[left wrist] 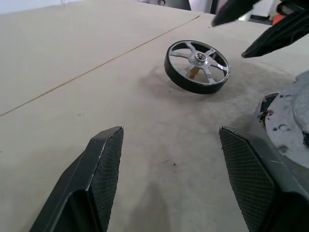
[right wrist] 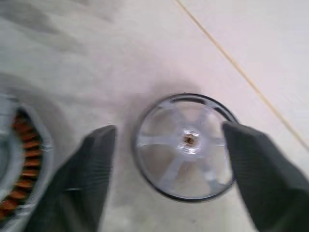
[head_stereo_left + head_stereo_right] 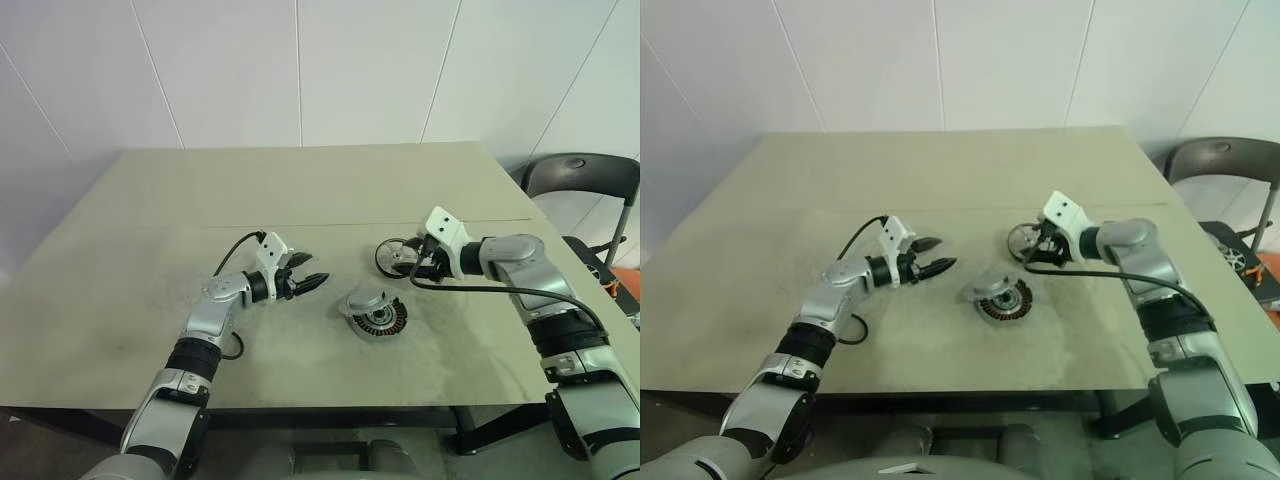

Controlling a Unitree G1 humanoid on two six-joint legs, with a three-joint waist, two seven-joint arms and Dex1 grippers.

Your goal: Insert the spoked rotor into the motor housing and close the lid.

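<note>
The spoked rotor [image 3: 392, 256], a dark ring with silver spokes and a small hub, lies on the table right of centre. My right gripper [image 3: 410, 262] hovers just over it, open, with one finger on either side of the wheel [image 2: 186, 145] and nothing held. The motor housing [image 3: 378, 317] sits nearer the front, its coppery windings [image 2: 17, 145] showing. A silver lid [image 3: 362, 301] rests tilted over the housing's left part. My left gripper [image 3: 310, 281] stands open and empty to the left of the housing, pointing toward it and the rotor [image 1: 198, 65].
The beige table [image 3: 200, 200] has a seam [image 3: 300, 223] running across its middle. A dark chair [image 3: 580, 178] stands beyond the right edge. A black cable [image 3: 232, 255] loops by my left wrist.
</note>
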